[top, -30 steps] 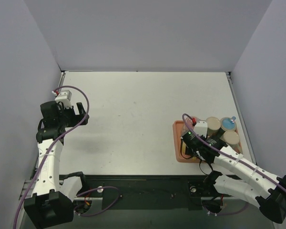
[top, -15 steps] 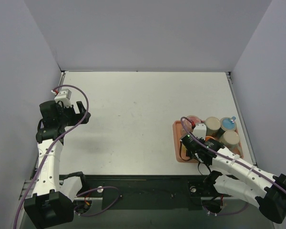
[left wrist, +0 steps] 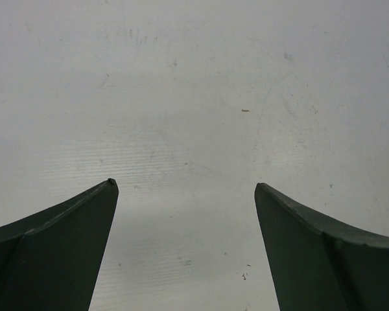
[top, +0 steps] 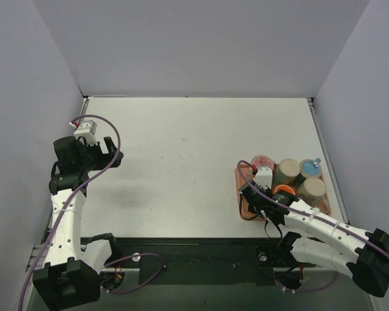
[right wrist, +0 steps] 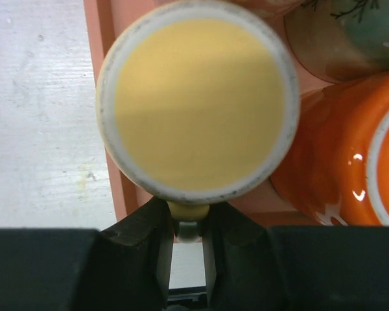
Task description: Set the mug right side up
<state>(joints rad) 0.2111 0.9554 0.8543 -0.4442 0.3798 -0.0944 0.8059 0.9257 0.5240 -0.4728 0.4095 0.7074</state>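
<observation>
A yellow mug (right wrist: 194, 103) stands upside down at the near left corner of the orange tray (right wrist: 107, 39). Its flat bottom with a pale ring faces the right wrist camera. My right gripper (right wrist: 188, 227) is shut on the mug's handle (right wrist: 188, 210), one finger on each side. In the top view my right gripper (top: 256, 197) covers this mug. My left gripper (left wrist: 184, 184) is open and empty above bare table at the far left (top: 110, 155).
The tray (top: 241, 170) also holds an orange mug (right wrist: 337, 155) touching the yellow one, a pink mug (top: 262, 162), two tan-bottomed mugs (top: 288, 170) and a blue one (top: 309, 168). The tray lies near the table's right edge.
My right gripper has shifted left and toward the near left corner of the tray. The left arm has not moved.
</observation>
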